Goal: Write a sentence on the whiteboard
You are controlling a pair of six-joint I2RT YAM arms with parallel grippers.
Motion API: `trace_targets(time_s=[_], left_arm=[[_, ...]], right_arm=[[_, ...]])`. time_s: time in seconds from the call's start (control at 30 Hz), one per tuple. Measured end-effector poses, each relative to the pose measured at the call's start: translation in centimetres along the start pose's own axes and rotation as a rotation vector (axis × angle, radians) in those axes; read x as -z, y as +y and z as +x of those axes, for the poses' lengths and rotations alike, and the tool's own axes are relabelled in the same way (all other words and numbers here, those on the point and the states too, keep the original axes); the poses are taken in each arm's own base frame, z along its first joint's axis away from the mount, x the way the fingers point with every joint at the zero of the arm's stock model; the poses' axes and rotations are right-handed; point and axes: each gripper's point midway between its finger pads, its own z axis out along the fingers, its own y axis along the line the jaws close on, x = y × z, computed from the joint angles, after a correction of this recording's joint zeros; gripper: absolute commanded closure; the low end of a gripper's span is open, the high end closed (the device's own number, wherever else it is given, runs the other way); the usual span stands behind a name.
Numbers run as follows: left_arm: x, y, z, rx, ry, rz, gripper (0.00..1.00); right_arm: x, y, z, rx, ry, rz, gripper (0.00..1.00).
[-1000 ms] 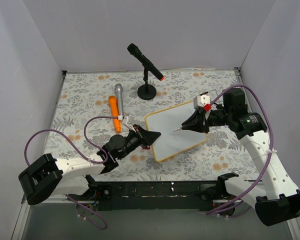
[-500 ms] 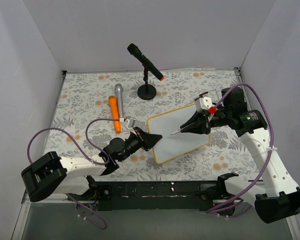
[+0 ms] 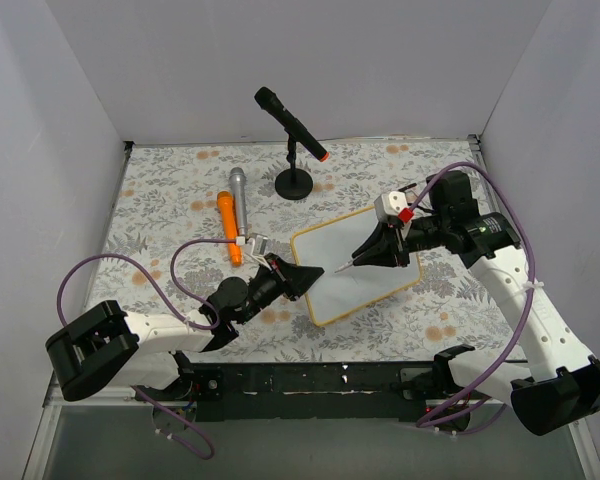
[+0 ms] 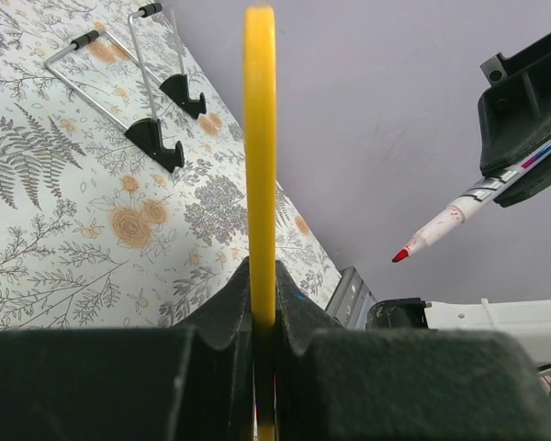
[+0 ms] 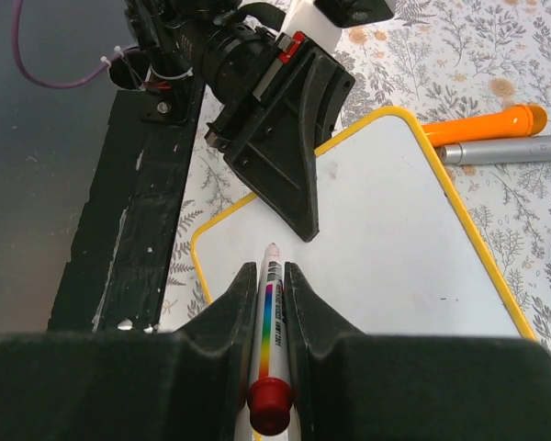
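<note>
The whiteboard (image 3: 370, 262) is held up above the floral tablecloth, white with a yellow rim; no writing shows on its face. My left gripper (image 3: 310, 272) is shut on its left edge. In the left wrist view the rim (image 4: 260, 138) runs edge-on between the jaws of that gripper (image 4: 260, 276). My right gripper (image 3: 372, 250) is shut on a red-tipped marker (image 3: 345, 264) and holds it slanted over the board's left part. The right wrist view shows that gripper (image 5: 271, 271), the marker (image 5: 272, 303), the board (image 5: 395, 248) and my left gripper (image 5: 294, 175). The marker (image 4: 450, 219) hangs in the air over the board.
A black microphone on a stand (image 3: 294, 184) is behind the board. An orange microphone (image 3: 227, 228) and a silver one (image 3: 237, 198) lie at the left. Two wire legs with black feet (image 4: 156, 138) rest on the cloth. A black rail (image 3: 310, 380) runs along the near edge.
My right gripper has moved left with the marker, so the tip is now over the board's left part. The board has shifted slightly in my left gripper's hold.
</note>
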Motion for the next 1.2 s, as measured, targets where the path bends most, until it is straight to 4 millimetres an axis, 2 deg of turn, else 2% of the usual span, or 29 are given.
trace_targets(time_s=[0.5,0.97,1.2], left_arm=[[0.7,1.3,0.7,-0.001,0.011,-0.034,1.00],[0.6,1.7,1.3,0.001,0.023,-0.042,1.00],[0.6,1.4,1.3,0.008,0.028,-0.026,1.00]], right_arm=[[0.0,-1.0,0.3,0.025,0.027,0.044,0.99],[0.0,-0.9,1.2,0.008,0.034,0.063,0.99],[0.8,-1.5,1.3,0.020,0.044,0.109,0.99]])
